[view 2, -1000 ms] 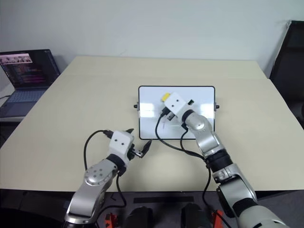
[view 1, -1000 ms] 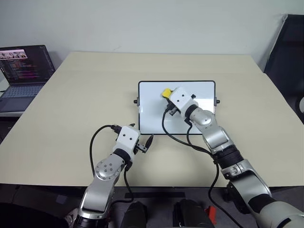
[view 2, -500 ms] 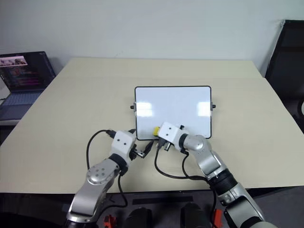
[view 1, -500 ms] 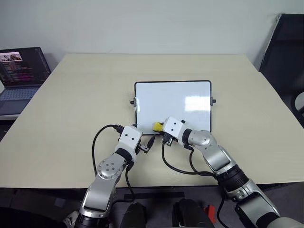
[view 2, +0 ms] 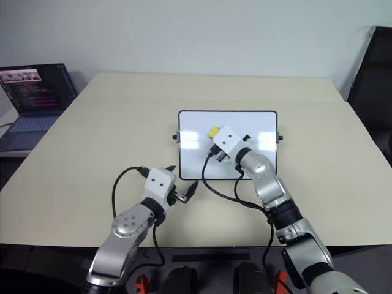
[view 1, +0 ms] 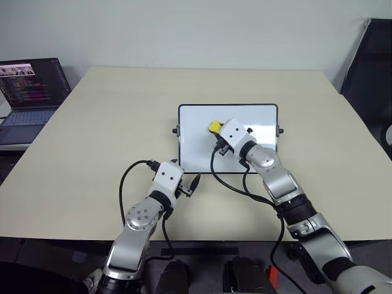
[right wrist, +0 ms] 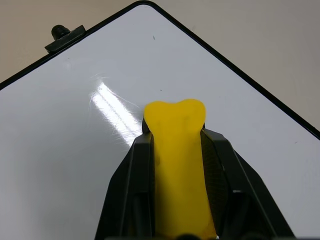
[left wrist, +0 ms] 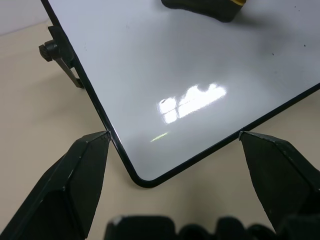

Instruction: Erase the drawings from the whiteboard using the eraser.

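The whiteboard (view 1: 197,152) lies flat in the middle of the beige table. Its visible surface is plain glossy white, and no drawings are in view. My right gripper (view 1: 217,131) is shut on the yellow eraser (view 1: 214,126) and holds it down on the board's far left part. In the right wrist view the eraser (right wrist: 176,150) sits clamped between the two black fingers (right wrist: 135,185). My left gripper (view 1: 192,184) is open and rests just off the board's near left corner (left wrist: 142,181). Its fingertips stand on either side of that corner.
An open laptop (view 1: 29,92) sits at the far left beside the table. A black chair (view 1: 369,61) stands at the far right. Black cables loop from both wrists over the table's near part. The board has small knobs (view 1: 175,130) on its short sides.
Between the frames the right gripper swept the eraser down to the board's near edge. It is now back on the far left part. The left gripper stayed put.
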Robot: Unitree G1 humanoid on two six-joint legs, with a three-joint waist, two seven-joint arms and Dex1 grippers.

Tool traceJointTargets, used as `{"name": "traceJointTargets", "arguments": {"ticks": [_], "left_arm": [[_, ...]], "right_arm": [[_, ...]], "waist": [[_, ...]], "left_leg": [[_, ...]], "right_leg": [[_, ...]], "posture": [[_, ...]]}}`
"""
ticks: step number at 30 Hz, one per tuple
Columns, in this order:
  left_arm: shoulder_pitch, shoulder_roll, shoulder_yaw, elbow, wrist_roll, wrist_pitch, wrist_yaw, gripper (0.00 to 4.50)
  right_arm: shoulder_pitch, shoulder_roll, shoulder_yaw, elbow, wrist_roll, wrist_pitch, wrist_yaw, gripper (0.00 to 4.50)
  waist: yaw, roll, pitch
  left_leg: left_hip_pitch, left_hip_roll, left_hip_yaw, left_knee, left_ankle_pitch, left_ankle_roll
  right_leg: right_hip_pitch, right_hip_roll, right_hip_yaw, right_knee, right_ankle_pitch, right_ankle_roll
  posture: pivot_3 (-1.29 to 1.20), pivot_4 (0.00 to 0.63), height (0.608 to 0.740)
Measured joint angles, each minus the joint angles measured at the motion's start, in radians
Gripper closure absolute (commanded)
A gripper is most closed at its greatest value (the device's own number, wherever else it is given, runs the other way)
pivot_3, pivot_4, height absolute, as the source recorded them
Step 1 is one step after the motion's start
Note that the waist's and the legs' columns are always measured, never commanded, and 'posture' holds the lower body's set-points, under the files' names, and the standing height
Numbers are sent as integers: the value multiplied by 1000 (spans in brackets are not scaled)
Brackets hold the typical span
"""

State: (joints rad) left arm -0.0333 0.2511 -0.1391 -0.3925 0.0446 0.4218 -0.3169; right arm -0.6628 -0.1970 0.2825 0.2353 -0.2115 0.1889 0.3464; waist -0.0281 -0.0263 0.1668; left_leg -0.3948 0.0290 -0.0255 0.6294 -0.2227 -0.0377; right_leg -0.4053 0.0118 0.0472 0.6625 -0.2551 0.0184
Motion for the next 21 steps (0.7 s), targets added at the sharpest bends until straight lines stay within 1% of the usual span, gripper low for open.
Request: {"name": "traceJointTargets", "arguments": {"ticks": [4,7,10,15,18,21], "left_arm": [[-17,0,-1,17,-12,-34,-18,0],[-47,0,-1,33,-50,-88,-54,0],[-102,13,0,79,-80,-137,-102,0],[-200,47,3,164,-177,-227,-269,0],[-229,70,-5,226,-231,-257,-381,0],[-251,92,-42,290,-270,-267,-509,0]], "right_arm": [[86,-14,-48,-95,46,39,22,3538],[156,-55,-102,-208,85,110,42,3538],[238,-103,-190,-380,138,216,59,3538],[330,-182,-382,-674,199,476,48,3538],[376,-201,-480,-754,225,623,36,3538],[421,-192,-551,-804,260,759,18,3538]], "waist": [[2,0,0],[2,0,1],[2,-1,4],[-2,-1,6],[-5,-1,6],[-5,-1,6]], "left_leg": [[-2,0,-1,0,0,0],[-4,0,-1,0,0,0],[-6,0,-1,-1,0,0],[-6,0,-1,-2,0,0],[-6,0,0,-2,0,0],[-5,0,0,-2,0,0]], "right_leg": [[-1,0,-1,-1,0,0],[-2,0,-1,-2,0,0],[-4,0,-1,-2,0,0],[-5,1,-1,-2,-1,0],[-5,1,-1,-2,-1,0],[-5,2,-1,-2,-1,0]], "posture": [[0,150,740],[0,150,740],[0,150,740],[0,150,740],[0,150,740],[0,150,740]]}}
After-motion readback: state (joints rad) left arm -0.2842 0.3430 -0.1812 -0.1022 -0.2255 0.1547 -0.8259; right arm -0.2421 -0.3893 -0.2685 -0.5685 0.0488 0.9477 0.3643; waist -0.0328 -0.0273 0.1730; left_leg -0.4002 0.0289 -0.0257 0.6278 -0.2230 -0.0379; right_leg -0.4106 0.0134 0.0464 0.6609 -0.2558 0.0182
